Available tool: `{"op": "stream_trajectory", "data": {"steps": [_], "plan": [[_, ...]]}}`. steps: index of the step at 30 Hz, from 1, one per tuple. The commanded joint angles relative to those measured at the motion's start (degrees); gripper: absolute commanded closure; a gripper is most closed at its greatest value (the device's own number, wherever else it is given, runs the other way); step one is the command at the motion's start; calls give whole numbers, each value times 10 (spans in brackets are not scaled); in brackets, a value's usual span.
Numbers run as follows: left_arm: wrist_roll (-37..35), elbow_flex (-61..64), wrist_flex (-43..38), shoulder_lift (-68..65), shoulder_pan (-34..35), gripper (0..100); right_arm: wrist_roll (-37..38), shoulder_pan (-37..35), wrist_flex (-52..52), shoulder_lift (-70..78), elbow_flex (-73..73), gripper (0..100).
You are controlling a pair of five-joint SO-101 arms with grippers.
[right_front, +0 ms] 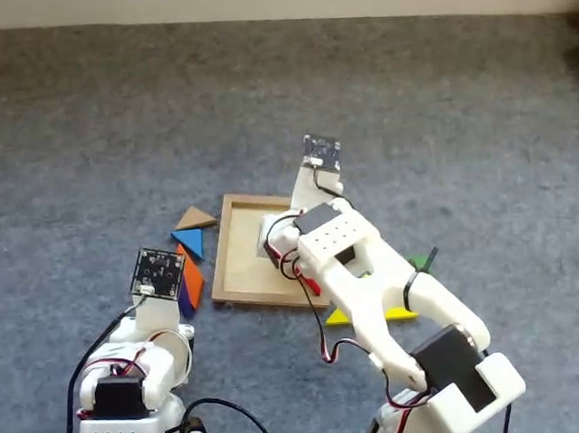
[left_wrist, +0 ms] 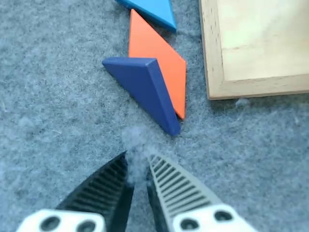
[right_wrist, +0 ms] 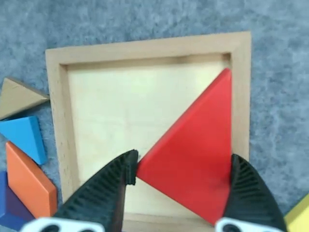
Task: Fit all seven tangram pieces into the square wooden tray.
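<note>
Inside the wooden tray (right_wrist: 145,48), the right gripper (right_wrist: 183,162) seemingly pinches a red triangle (right_wrist: 193,140), the left gripper (left_wrist: 138,159) closed.

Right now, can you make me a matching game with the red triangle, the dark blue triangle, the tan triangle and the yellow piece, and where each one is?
Things:
1. red triangle
2. dark blue triangle
3. tan triangle
4. yellow piece

Places:
A. against the orange piece, in front of the left gripper
B. on the carpet, partly under the right arm
C. between the right gripper's fingers, over the tray
D. on the carpet by the tray's corner, next to the light blue piece

Pairs: 1-C, 2-A, 3-D, 4-B.
</note>
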State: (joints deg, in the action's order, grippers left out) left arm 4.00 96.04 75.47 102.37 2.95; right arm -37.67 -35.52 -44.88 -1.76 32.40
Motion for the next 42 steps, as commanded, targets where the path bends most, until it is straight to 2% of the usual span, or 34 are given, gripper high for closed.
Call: {"op": "stream_trajectory", "data": {"steps": [1, 8, 18, 23, 25, 28, 31, 35, 42], "plan": [[4, 11, 3, 22, 8, 993, 9, 7, 9, -5, -1, 780], [4, 11, 3, 22, 8, 993, 31, 7, 9, -5, -3, 669], [4, 11, 3, 22, 8, 993, 33, 7, 5, -12, -7, 670], [4, 11, 3, 22, 8, 993, 42, 8, -45, -24, -19, 673], [4, 11, 3, 22, 8, 993, 74, 9, -44, -49, -28, 717], [4, 11, 3, 22, 8, 993, 113, 11, -43, -79, -29, 850], [4, 11, 3, 22, 8, 993, 152, 7, 2, -81, -24, 948], [4, 11, 3, 22, 8, 993, 162, 8, 54, -29, 0, 964], [4, 11, 3, 22, 8, 993, 162, 20, 53, 43, 4, 964]]}}
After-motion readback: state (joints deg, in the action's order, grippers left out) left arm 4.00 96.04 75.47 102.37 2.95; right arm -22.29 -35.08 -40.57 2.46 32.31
